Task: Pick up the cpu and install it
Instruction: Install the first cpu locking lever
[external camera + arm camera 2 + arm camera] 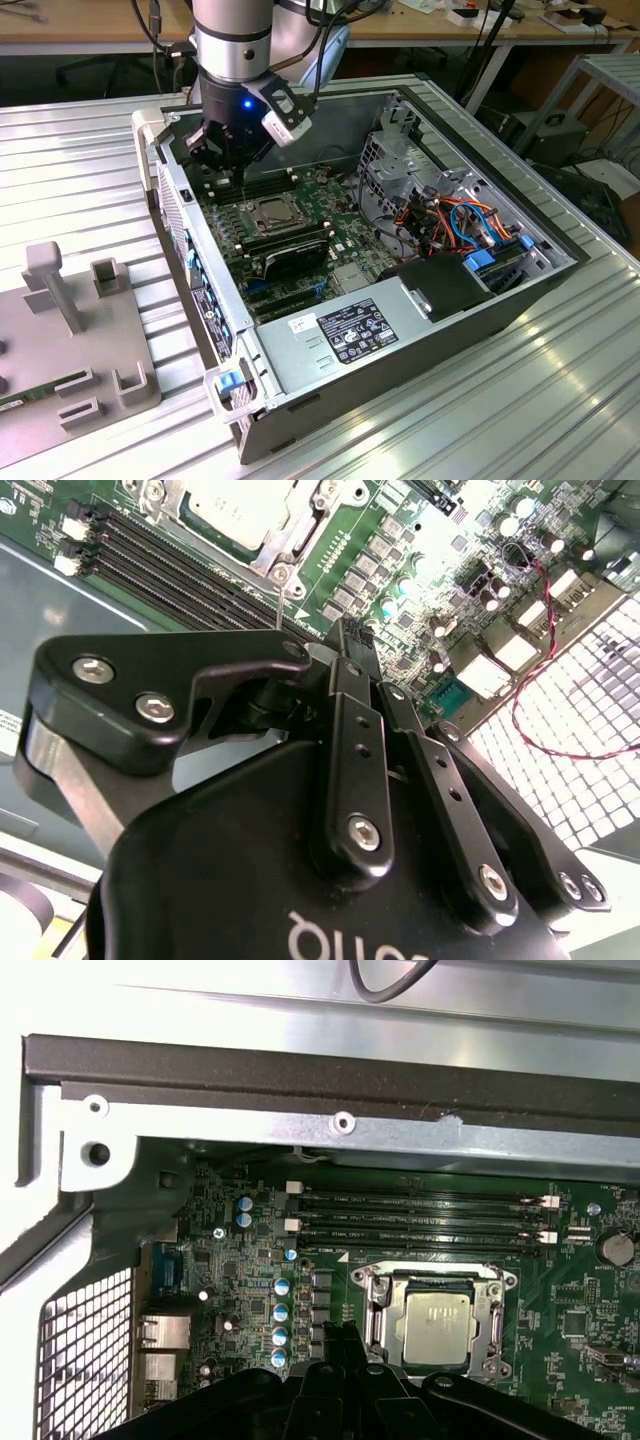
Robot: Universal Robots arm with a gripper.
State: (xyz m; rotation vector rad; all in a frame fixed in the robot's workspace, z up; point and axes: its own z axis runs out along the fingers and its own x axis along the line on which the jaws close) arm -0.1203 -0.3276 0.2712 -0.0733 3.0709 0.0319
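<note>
The arm hangs over the open computer case [330,385], its gripper [233,163] low above the motherboard [230,1270], at the edge nearest the case wall on the exterior view's left. In the second wrist view the gripper [350,635] has its fingers drawn together into a narrow point with nothing visible between them, so it looks empty. The cpu [437,1322] is not in the grip at all. It lies flat in its socket, silver top up, boxed in by the metal socket frame [374,1305], and in the exterior view the cpu [268,211] sits near the gripper rather than under it. The first wrist view puts the gripper [340,1338] just beside the frame's edge and off the chip. Whether that frame is latched down I cannot tell from here. The chip looks level and square in its seat, so my judgement is that the placing part is done. Good work at this point would mean disturbing nothing: moving straight along the tool's own axis with no sideways drag, and staying off the memory slots [420,1200] and the small capacitors [282,1310] close by. Any contact with that metal top should be light, flat and centred, since a push at one corner could tip the chip in its seat.
</note>
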